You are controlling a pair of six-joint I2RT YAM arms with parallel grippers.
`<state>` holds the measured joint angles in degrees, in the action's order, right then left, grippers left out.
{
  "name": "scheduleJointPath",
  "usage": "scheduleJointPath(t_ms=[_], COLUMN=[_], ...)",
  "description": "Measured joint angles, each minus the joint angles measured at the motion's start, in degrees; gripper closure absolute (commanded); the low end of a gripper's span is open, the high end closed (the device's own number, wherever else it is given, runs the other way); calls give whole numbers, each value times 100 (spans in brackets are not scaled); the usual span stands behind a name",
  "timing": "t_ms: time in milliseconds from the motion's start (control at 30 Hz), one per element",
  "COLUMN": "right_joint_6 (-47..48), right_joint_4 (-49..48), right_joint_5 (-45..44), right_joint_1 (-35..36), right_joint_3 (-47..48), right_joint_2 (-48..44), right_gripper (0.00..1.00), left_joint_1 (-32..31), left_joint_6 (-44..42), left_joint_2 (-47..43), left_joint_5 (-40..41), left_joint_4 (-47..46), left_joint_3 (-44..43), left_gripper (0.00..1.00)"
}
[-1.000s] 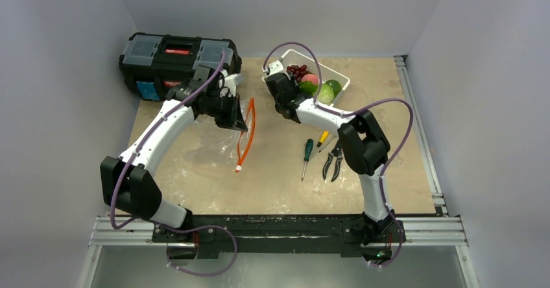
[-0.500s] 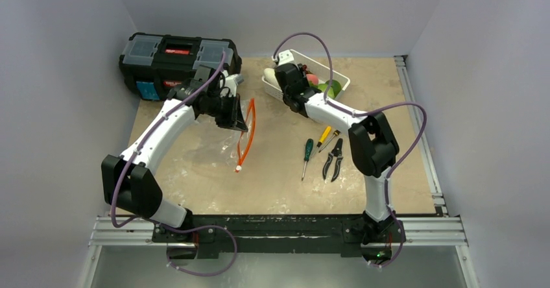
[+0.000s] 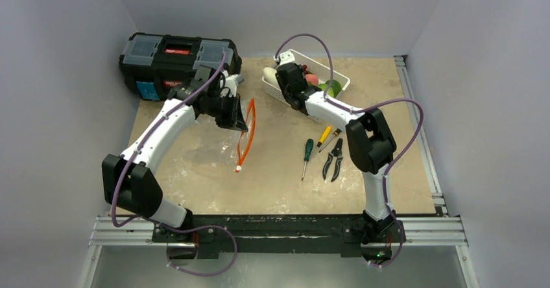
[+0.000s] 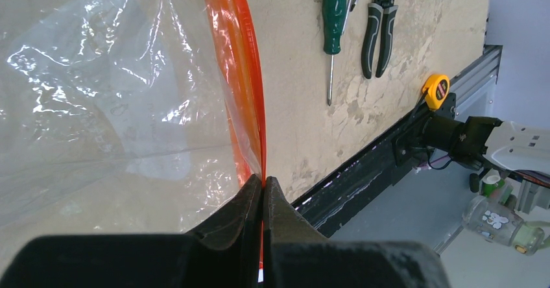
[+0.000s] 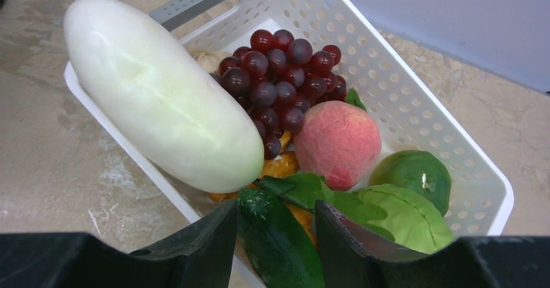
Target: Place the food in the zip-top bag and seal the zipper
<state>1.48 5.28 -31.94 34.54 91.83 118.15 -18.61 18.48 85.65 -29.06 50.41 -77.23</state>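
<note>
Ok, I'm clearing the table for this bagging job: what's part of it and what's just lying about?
Job: zip-top bag, orange zipper, and, in the white basket, white cucumber, grapes, peach, cabbage, green citrus, dark green cucumber.
Lying about: toolbox, green screwdriver, yellow screwdriver, pliers.
</note>
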Motion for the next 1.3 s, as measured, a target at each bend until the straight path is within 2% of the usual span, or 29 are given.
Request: scheduleJointPath(t_ms=[300, 767, 1100, 1133, 1300], right_joint_6=[-179, -219, 7, 42, 225], right_joint_4=[98, 122, 120, 118, 149], right_joint_5=[326, 144, 140, 131, -20], right_joint_1=[0, -50, -79, -79, -57], right_joint_3=[0, 46, 70, 72, 72], right_joint_2=[0, 249, 260, 260, 205], right_gripper=[53, 60, 98, 100, 100], left_joint_1=[0, 0, 0, 0, 0], left_joint_6=[0, 0, 0, 0, 2], left_joint_2=[9, 24, 55, 59, 72], left_joint_5=[-17, -35, -39, -39, -57], left_joint_4=[0, 0, 0, -2, -2], left_joint_3=[0, 0, 0, 0, 0], left_gripper=[100, 100, 100, 100, 100])
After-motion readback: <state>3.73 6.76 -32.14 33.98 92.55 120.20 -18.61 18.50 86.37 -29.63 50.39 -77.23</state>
